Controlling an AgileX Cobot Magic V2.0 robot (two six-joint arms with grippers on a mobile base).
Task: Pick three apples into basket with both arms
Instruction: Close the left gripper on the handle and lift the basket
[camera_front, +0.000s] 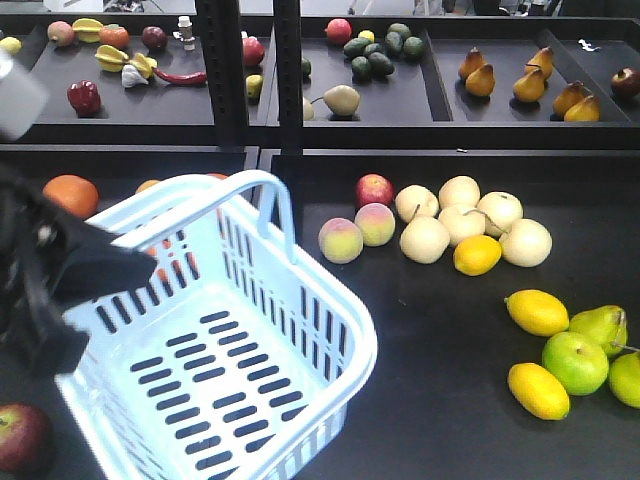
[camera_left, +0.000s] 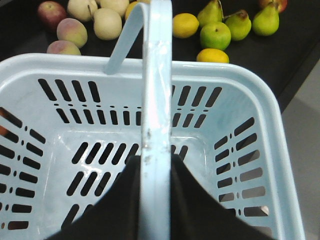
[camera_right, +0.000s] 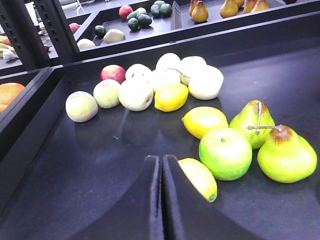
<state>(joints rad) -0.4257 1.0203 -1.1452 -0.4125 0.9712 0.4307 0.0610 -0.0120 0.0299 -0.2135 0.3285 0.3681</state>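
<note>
The pale blue basket (camera_front: 362, 340) hangs empty from my left gripper at the centre-left. My left gripper (camera_front: 112, 268) reaches over its left rim. In the left wrist view, that gripper (camera_left: 155, 167) is shut on one basket handle (camera_left: 159, 75), which runs straight up between the black fingers above the basket (camera_left: 75, 62). A red apple (camera_front: 374, 189) lies behind the basket beside the peaches; it also shows as the red apple (camera_right: 113, 73) and the red apple (camera_left: 51, 12). A darker red apple (camera_front: 20, 436) sits at the front left corner. My right gripper (camera_right: 161, 161) is shut on nothing, low over the black shelf next to a lemon (camera_right: 199, 178).
Peaches (camera_front: 341, 240), pale pears (camera_front: 462, 222), lemons (camera_front: 537, 312), a green apple (camera_front: 575, 362) and green pears (camera_front: 600, 327) lie to the right. Oranges (camera_front: 70, 193) sit behind the basket. A black upright post (camera_front: 288, 80) and an upper shelf (camera_front: 440, 110) of fruit stand behind.
</note>
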